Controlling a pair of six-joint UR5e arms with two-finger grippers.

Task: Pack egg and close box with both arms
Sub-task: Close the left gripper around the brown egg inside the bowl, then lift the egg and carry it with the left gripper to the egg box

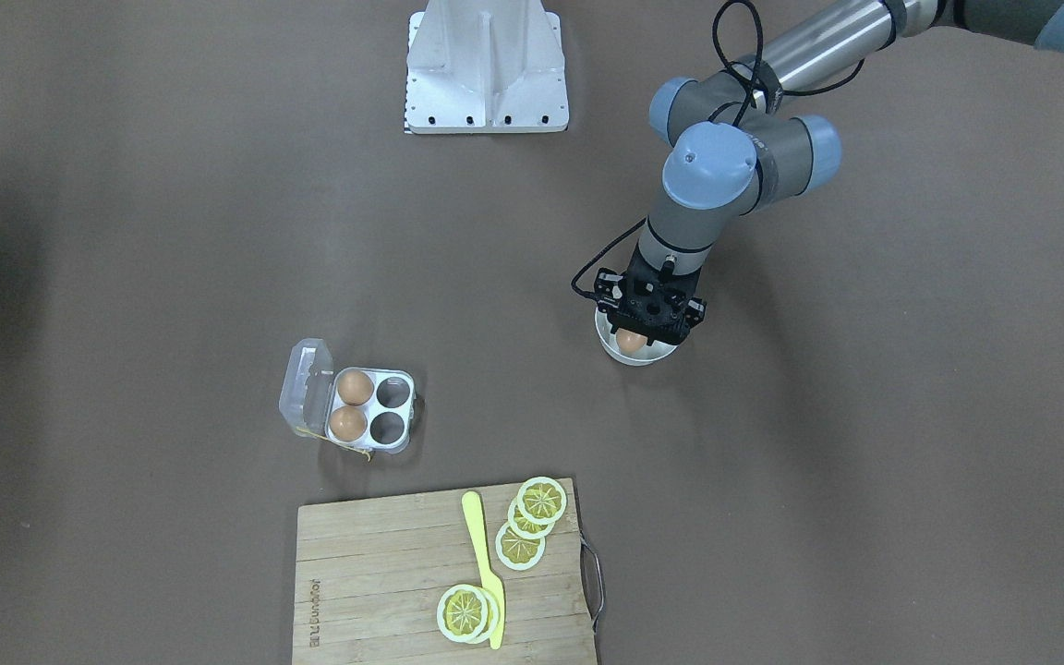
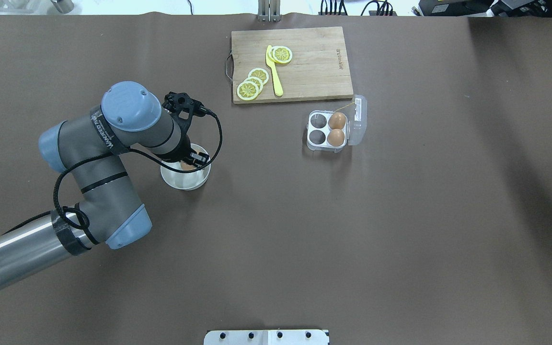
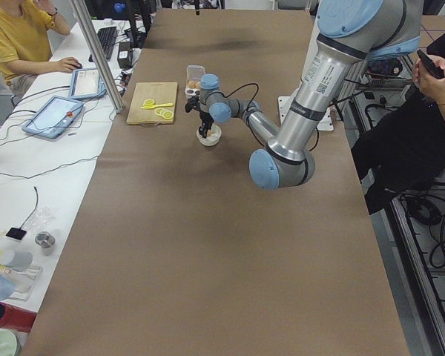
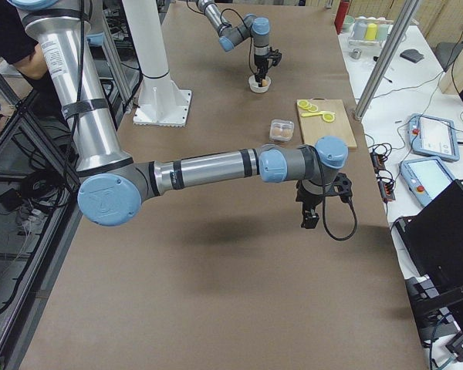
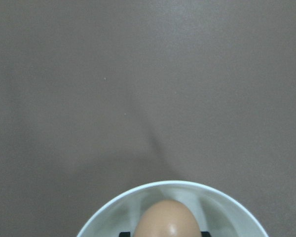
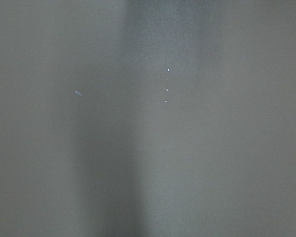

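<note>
A tan-brown egg (image 1: 631, 342) lies in a round white bowl (image 1: 647, 359). My left gripper (image 1: 634, 334) is down in the bowl. In the left wrist view the egg (image 5: 168, 222) sits between two black fingertips (image 5: 124, 233) that press its sides. The clear box (image 1: 356, 406) stands open with its lid folded back. It holds two eggs (image 1: 354, 387) beside two empty cells. The overhead view shows the box (image 2: 352, 120), the bowl (image 2: 185, 181) and my left gripper (image 2: 188, 162). My right gripper (image 4: 309, 217) hangs above bare table, and I cannot tell whether it is open or shut.
A wooden cutting board (image 1: 375, 573) with lemon slices (image 1: 541, 500) and a yellow knife (image 1: 486, 573) lies just beyond the box. The white metal base (image 1: 486, 69) stands at the robot's edge. An operator (image 3: 18, 41) sits at the side bench.
</note>
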